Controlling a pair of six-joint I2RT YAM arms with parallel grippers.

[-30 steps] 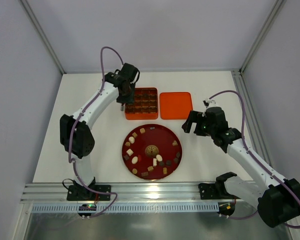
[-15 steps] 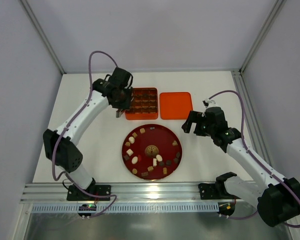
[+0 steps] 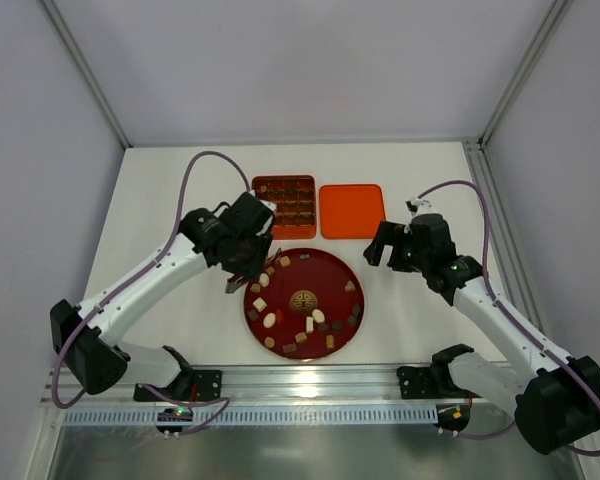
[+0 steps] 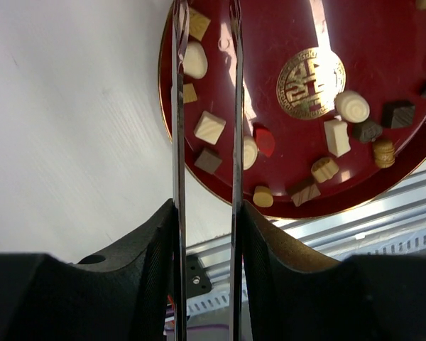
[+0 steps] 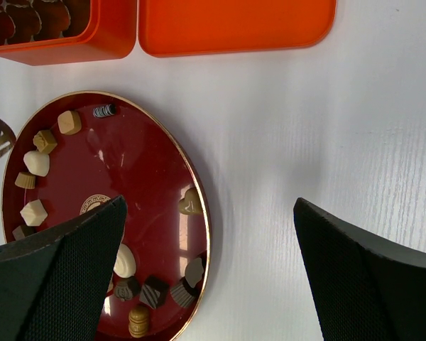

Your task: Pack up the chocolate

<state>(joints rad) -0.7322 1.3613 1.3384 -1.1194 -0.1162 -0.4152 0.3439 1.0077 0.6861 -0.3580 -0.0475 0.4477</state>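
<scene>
The chocolate (image 3: 270,320) lies scattered round the plate (image 3: 325,275), most of it near the rim, with the cells of the box (image 5: 64,48) beyond mostly empty. The left gripper (image 3: 231,288) hangs at the plate's left rim. Its thin blades stand narrowly apart with nothing seen between them. In its wrist view a cream piece (image 4: 195,60) lies under the gap, its longer side seemingly along the blades. A tan square (image 4: 197,23) sits just beyond it and a cream square (image 4: 209,126) is near on the plate side. These close neighbours and the raised rim look like the only hindrance. The right gripper (image 5: 209,202), spread wide and empty, hovers off the plate's right side near the lid (image 3: 352,210).
</scene>
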